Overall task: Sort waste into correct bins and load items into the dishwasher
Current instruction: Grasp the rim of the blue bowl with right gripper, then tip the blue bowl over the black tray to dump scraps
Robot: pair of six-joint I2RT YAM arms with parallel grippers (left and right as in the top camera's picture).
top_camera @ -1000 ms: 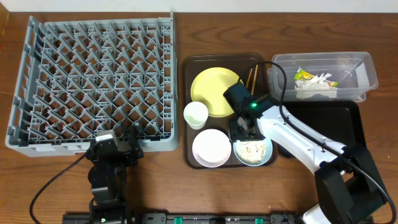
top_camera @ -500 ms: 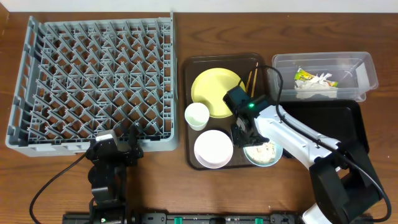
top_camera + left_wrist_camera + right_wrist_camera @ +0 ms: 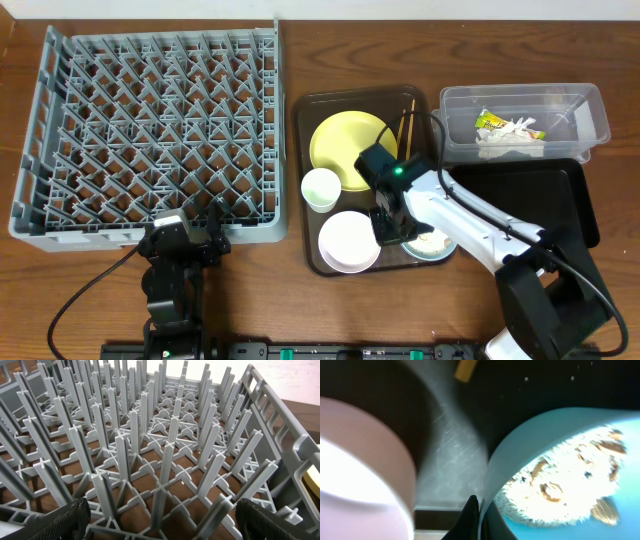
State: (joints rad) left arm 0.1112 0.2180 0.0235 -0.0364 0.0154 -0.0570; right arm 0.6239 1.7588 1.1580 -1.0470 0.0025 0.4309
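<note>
My right gripper (image 3: 392,232) (image 3: 480,506) is shut on the left rim of the light blue bowl (image 3: 437,247) (image 3: 600,527), one finger inside and one outside. Whitish rice scraps (image 3: 555,472) lie in that bowl. A white bowl (image 3: 348,241) (image 3: 360,475) sits just left of it on the brown tray (image 3: 303,150), with the white cup (image 3: 321,188), yellow plate (image 3: 343,147) and chopsticks (image 3: 404,125) behind. My left gripper (image 3: 185,238) (image 3: 160,527) stands open at the front edge of the grey dishwasher rack (image 3: 150,120) (image 3: 165,455), holding nothing.
A clear tub (image 3: 590,115) at the back right holds a yellow-green wrapper (image 3: 489,123) and crumpled white paper (image 3: 510,142). A shallow black tray (image 3: 545,200) lies in front of it. My right arm reaches across that tray's left end.
My right gripper has shut on the blue bowl's rim. The bowl, the white bowl and the brown tray have shifted slightly right. The left arm has not moved.
</note>
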